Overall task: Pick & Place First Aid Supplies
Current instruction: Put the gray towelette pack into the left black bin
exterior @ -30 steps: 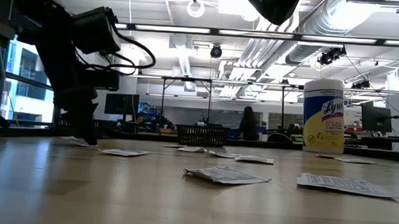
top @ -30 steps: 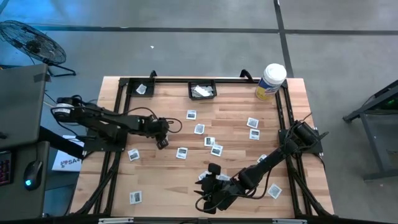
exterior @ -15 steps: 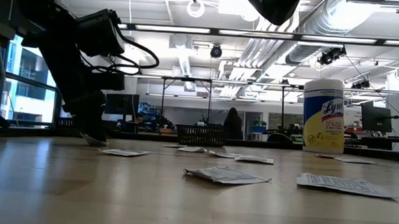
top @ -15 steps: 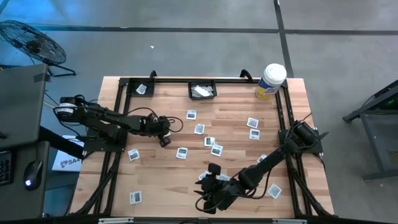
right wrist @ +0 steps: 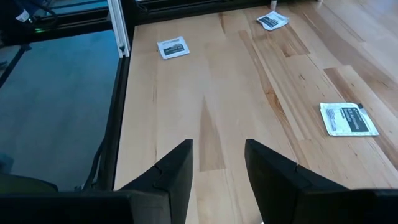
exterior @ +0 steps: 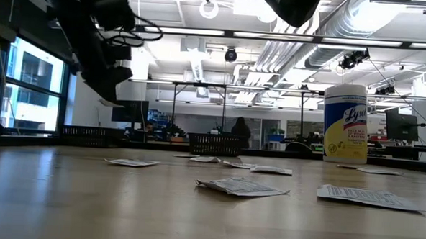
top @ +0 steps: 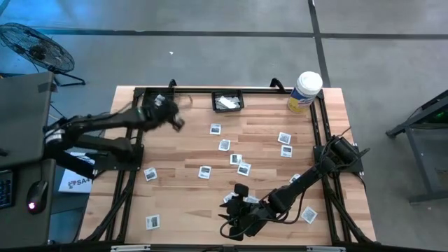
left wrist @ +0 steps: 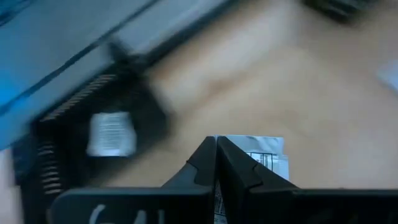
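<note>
The first aid supplies are small white packets with dark print, scattered over the wooden table (top: 215, 129) (top: 204, 171) (top: 284, 138). More of them lie in the black tray (top: 229, 102) at the far edge. My left gripper (top: 175, 122) (exterior: 107, 95) is raised above the table's far left part. It is shut on one white packet (left wrist: 264, 158). A black basket (left wrist: 68, 134) with a single packet (left wrist: 112, 134) shows just past it. My right gripper (top: 227, 227) (right wrist: 217, 165) is open, raised over bare wood at the near edge. My left gripper pinches a white square packet between its two shut fingers, at an edge of the packet (left wrist: 239, 154). The rest of the packet sticks out to one side of the fingertips. The packet is lifted clear of the table.
A white tub with a yellow label (top: 304, 91) (exterior: 344, 124) stands at the far right corner. A black frame (top: 136, 126) runs along the table's sides. Three packets (right wrist: 348, 118) (right wrist: 173, 47) lie ahead of my right gripper. Bare wood lies between the scattered packets.
My left gripper has risen from the table's left middle and swung toward the far left corner, shut on a packet. That packet has left the wood and is now lifted clear. The right arm has kept still.
</note>
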Action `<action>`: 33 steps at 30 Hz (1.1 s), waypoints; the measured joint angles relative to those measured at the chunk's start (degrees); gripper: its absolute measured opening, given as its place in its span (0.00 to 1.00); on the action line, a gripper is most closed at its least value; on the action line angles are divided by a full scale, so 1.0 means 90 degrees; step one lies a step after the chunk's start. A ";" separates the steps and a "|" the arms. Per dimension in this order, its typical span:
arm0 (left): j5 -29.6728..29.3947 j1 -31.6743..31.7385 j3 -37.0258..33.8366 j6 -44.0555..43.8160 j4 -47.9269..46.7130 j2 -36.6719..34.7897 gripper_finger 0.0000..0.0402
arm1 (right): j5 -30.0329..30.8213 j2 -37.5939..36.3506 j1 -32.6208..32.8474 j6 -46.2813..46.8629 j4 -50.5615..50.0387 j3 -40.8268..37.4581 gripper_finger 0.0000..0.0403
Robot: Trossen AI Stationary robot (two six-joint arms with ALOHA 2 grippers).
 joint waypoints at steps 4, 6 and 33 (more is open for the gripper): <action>0.0075 0.1606 0.0000 0.0158 0.0600 -0.0032 0.00 | 0.0011 0.0000 -0.0001 -0.0077 -0.0035 -0.0001 0.35; 0.0087 0.2175 0.0000 0.0283 0.1007 0.0139 0.00 | 0.0027 0.0000 -0.0005 -0.0132 -0.0025 -0.0001 0.35; 0.0632 0.3544 0.0778 0.0489 0.1559 0.2714 0.00 | -0.0024 0.0002 -0.0081 -0.0122 -0.0038 -0.0001 0.35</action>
